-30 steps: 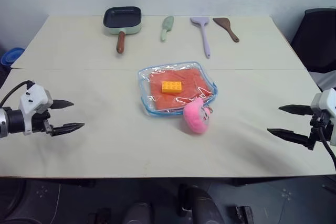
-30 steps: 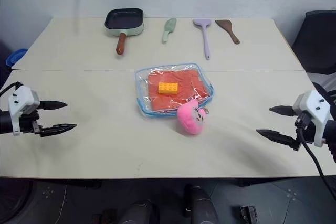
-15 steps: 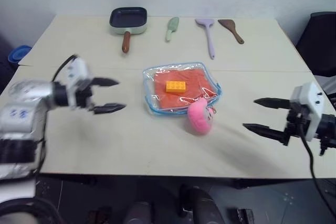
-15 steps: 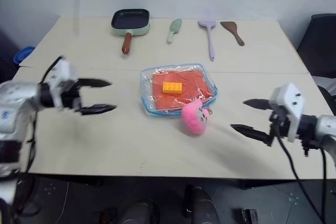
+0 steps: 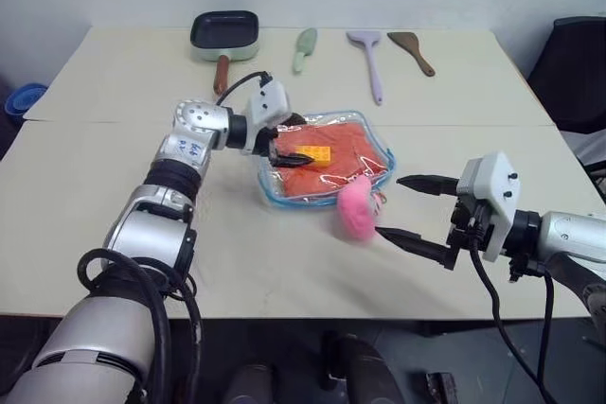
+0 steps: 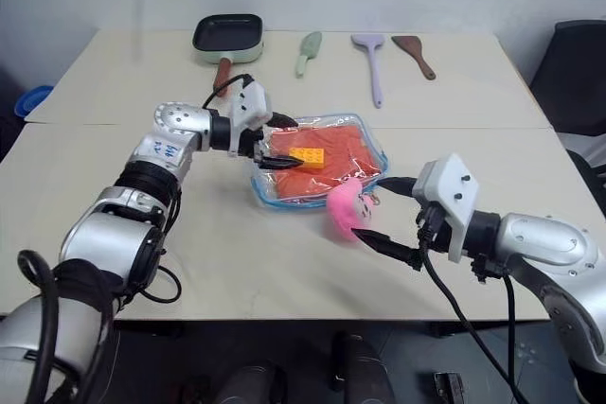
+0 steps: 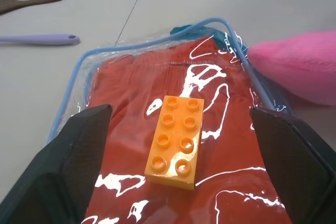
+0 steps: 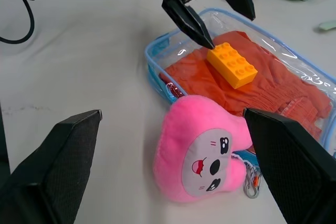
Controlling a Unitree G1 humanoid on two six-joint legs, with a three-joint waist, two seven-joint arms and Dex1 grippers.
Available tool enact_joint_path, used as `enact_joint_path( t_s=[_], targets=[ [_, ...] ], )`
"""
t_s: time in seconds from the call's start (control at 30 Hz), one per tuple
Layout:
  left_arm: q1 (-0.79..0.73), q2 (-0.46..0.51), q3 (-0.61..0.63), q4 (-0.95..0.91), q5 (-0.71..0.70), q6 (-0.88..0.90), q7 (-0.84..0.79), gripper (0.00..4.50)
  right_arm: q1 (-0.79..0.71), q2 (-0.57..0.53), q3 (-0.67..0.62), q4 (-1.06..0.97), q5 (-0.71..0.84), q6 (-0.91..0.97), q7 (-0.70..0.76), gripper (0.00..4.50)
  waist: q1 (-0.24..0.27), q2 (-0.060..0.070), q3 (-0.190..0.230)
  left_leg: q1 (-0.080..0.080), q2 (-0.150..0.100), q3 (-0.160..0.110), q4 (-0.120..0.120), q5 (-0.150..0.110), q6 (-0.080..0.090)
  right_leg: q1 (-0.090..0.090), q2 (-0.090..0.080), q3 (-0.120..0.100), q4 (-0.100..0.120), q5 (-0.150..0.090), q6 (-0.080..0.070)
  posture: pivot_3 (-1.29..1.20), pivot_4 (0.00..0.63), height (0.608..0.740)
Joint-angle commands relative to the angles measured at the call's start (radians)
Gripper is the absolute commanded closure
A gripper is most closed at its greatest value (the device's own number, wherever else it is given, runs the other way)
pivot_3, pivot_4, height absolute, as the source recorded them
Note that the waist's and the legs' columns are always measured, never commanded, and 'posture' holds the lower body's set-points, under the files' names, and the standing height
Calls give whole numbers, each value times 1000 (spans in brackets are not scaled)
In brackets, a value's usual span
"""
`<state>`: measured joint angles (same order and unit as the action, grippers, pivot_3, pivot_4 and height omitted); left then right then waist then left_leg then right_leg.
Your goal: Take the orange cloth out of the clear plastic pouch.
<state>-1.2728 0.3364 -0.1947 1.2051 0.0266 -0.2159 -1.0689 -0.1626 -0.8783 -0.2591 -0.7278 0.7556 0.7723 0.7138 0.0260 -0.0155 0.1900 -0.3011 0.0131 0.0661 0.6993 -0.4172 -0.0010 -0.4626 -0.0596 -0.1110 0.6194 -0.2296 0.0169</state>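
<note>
The clear plastic pouch (image 5: 269, 188) with light blue trim lies flat mid-table. Inside it sits the orange cloth (image 5: 352, 147), nearly filling it. A yellow-orange toy brick (image 5: 310, 155) rests on top of the pouch, and a pink plush toy (image 5: 357, 210) leans on its near edge. My left gripper (image 5: 299, 141) is open over the pouch's left side, its fingers either side of the brick (image 7: 175, 141) with nothing held. Just right of the plush (image 8: 202, 156), my right gripper (image 5: 389, 205) hangs open and holds nothing.
Along the far edge lie a dark pan with a brown handle (image 5: 223, 35), a green spatula (image 5: 302, 47), a purple spatula (image 5: 365, 59) and a brown spatula (image 5: 409, 49). A blue bowl (image 5: 21, 98) sits off the table's left; a dark chair (image 5: 573, 73) stands right.
My left gripper has swung right and forward from the table's left side to over the pouch. The right gripper has moved left, close to the plush. Both stayed open.
</note>
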Motion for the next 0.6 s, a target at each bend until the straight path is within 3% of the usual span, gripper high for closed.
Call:
enact_joint_path(
  t_s=[0.03, 0.27, 0.57, 0.6],
  targets=[
    [-48, -36, -7, 64, 60, -47, 67, 54, 21, 3, -73, -68, 45, 15, -47, 0, 1, -1, 0, 0, 0, 0, 0, 0, 1, 0, 0, 0, -1, 0, 1, 0, 150, 740],
    [-60, -101, -21, 124, 158, -43, 159, 54, 58, -10, -128, -118, 95, 41, -108, 0, 1, -2, 1, -1, -1, -2, 0, 0, 3, 0, -1, 0, -3, 2, 3, 0, 150, 740],
    [-39, -93, 64, 110, 111, -54, 64, 2875, 90, -25, -138, -135, 104, 34, -130, 0, -1, -2, 1, -1, 0, -3, -1, 0, 4, 0, -1, 1, -3, 2, 3, 0, 150, 740],
    [-29, -84, 76, 101, 101, -58, 50, 2964, 94, -29, -134, -129, 100, 28, -122, 0, -1, -2, 1, -1, 0, -3, -1, 0, 4, 0, -1, 1, -3, 2, 3, 0, 150, 740]
  ],
)
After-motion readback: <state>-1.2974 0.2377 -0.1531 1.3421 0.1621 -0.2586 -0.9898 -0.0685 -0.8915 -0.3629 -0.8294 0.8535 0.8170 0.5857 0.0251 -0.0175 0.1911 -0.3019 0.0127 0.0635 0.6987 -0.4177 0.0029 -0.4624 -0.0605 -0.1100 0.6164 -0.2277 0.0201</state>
